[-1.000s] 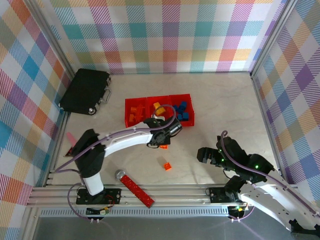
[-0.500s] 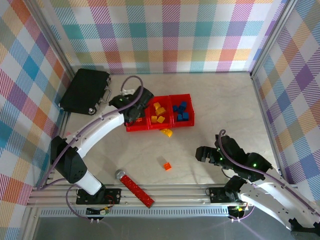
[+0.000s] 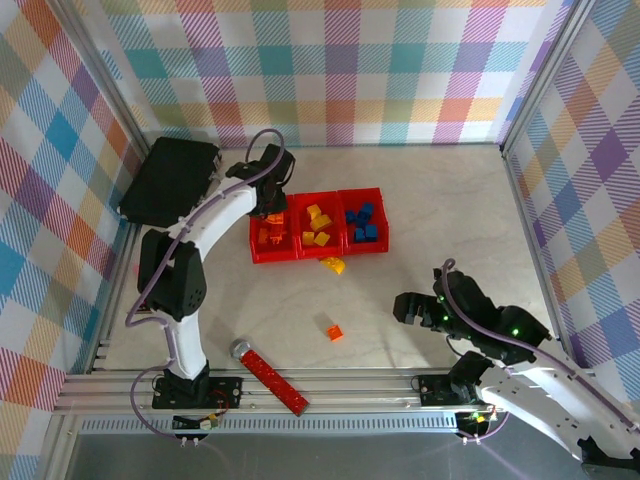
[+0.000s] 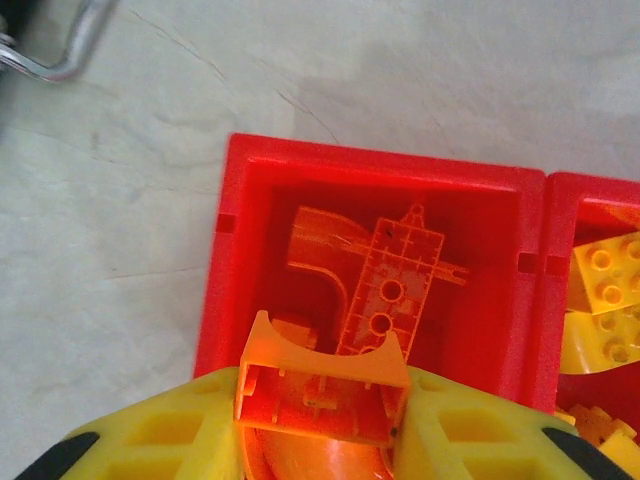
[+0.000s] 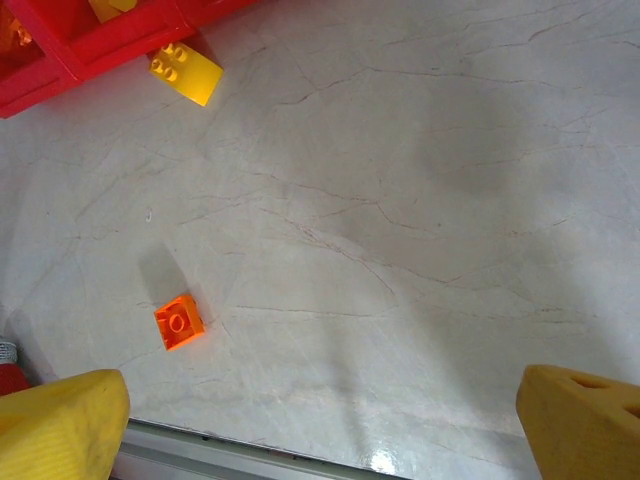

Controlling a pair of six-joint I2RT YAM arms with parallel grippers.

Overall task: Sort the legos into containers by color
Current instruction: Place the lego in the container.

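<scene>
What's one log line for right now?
left hand: holding orange arch over left bin | right hand: open, empty | loose on table: orange brick, yellow brick

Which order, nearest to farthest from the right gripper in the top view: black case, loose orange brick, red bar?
1. loose orange brick, on the table just left of the right gripper.
2. red bar, near edge, farther left.
3. black case, far left.

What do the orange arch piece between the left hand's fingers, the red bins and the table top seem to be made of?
The orange arch piece: probably hard moulded plastic, glossy, slightly translucent; ribs show in its hollow underside. The red bins: plastic, smooth with soft sheen, moulded rims. The table top: pale, veined like marble, faintly reflective; stone or printed laminate, unclear.
</scene>
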